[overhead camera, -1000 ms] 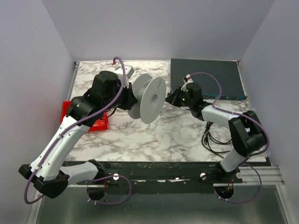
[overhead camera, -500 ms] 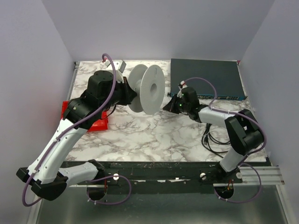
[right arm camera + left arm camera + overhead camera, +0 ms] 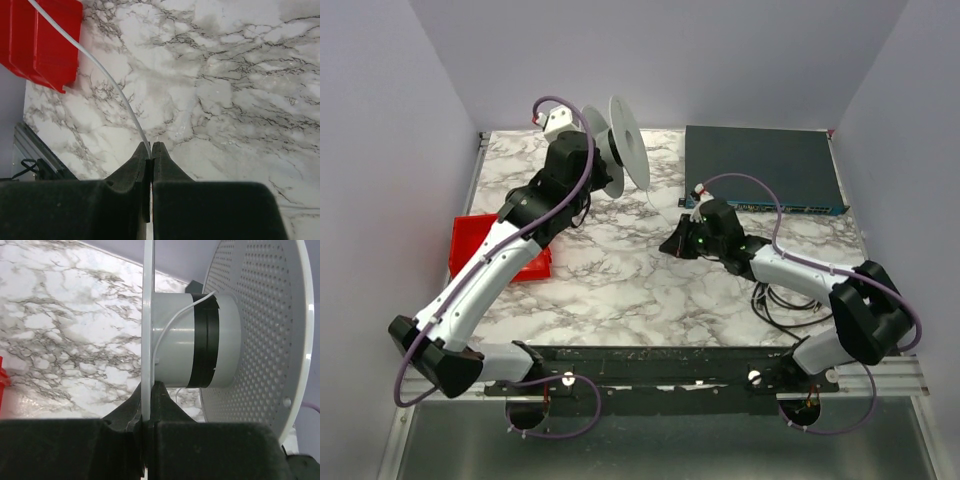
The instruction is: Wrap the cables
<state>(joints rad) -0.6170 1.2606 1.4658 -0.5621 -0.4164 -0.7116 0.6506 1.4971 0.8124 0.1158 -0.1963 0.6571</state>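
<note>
A white spool [image 3: 623, 148] is held up over the far left of the table, its flanges nearly edge-on to the top camera. My left gripper [image 3: 147, 390] is shut on the rim of its plain flange [image 3: 146, 315]. Beyond that flange are the grey hub [image 3: 185, 345] with a black band and the perforated flange [image 3: 260, 330]. A thin white cable [image 3: 172, 322] runs off the hub. My right gripper [image 3: 672, 245] sits low over the middle of the table. In its wrist view the right gripper [image 3: 151, 150] is shut on the white cable [image 3: 100, 65], which stretches up and left.
A red tray [image 3: 495, 250] lies at the table's left edge and shows as the red tray [image 3: 45, 40] in the right wrist view. A dark network switch [image 3: 760, 165] fills the back right. Loose black cables [image 3: 785, 300] lie by the right arm's base.
My left arm has lifted the spool and carried it back and to the left, turning it edge-on. My right gripper has slid left and nearer with the cable.
</note>
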